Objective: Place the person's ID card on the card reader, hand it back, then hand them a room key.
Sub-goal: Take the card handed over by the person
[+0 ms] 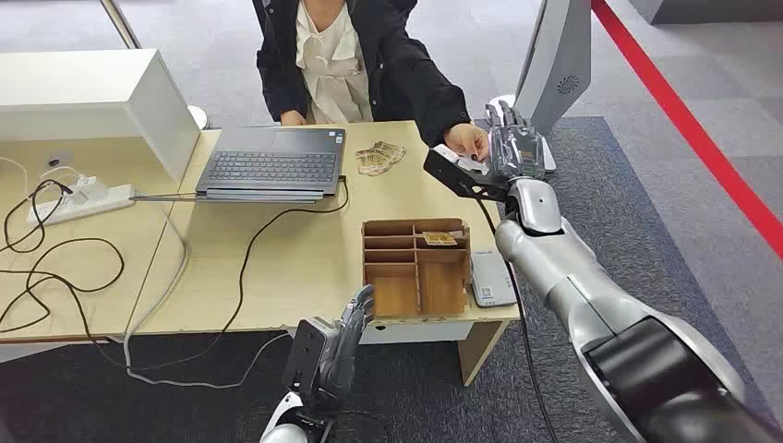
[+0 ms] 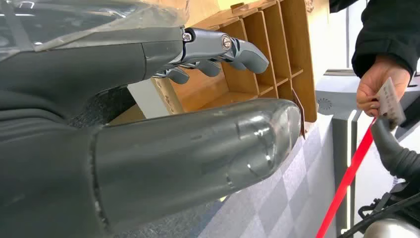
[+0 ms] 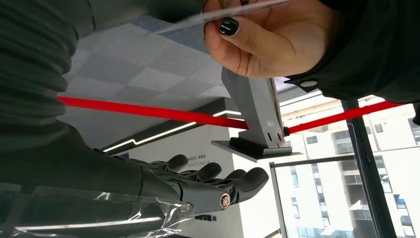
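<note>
While a white power strip (image 1: 81,197) and its black cables lie at the desk's far left, an open laptop (image 1: 270,167) sits further along the light wooden desk (image 1: 277,277). Below the desk's front edge the left hand (image 1: 343,343) hangs with fingers loosely extended and apart, holding nothing, just in front of the wooden compartment organizer (image 1: 415,263). A few cards (image 1: 380,157) lie beyond the organizer, and a grey card reader (image 1: 491,277) sits just beside its right wall. Further right, the person's hand (image 1: 468,140) pinches the ID card (image 1: 459,156) at the desk's corner. Beside it the right hand (image 1: 513,146) is raised, fingers spread and empty, the card close to it but not touching.
</note>
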You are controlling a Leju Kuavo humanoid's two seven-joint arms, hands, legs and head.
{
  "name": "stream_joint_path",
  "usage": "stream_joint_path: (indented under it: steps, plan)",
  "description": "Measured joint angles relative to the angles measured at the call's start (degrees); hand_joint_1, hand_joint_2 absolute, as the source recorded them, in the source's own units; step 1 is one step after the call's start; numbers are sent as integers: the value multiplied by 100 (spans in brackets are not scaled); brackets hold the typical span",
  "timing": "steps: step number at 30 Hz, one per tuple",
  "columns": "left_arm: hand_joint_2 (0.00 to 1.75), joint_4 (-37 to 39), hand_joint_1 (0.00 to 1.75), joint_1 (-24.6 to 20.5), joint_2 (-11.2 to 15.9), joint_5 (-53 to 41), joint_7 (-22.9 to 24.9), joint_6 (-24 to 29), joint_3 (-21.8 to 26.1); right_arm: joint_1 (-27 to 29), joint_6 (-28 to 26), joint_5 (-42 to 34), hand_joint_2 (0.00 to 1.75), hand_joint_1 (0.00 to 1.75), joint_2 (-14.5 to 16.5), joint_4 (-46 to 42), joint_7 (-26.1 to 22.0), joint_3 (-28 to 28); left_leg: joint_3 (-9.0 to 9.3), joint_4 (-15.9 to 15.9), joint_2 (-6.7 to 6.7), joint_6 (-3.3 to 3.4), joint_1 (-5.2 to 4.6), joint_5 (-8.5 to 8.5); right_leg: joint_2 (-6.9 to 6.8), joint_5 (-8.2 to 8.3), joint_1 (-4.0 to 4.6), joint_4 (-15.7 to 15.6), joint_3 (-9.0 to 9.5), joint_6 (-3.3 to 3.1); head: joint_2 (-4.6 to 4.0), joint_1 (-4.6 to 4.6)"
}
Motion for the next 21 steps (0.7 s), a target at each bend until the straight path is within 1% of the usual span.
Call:
stream_joint_path:
  steps: [8, 21]
  plan:
    - [0, -1, 0, 0, 0, -8, 7, -44, -1, 1, -178, -119, 175, 175, -39, -49, -99, -5, -1, 0, 0, 0, 0, 0, 0, 0, 0, 0, 0, 0, 0, 0]
    - [0, -1, 0, 0, 0, -21, 17, -47, -3, 3, -174, -150, 175, 175, -84, -111, -100, -5, -1, 0, 0, 0, 0, 0, 0, 0, 0, 0, 0, 0, 0, 0]
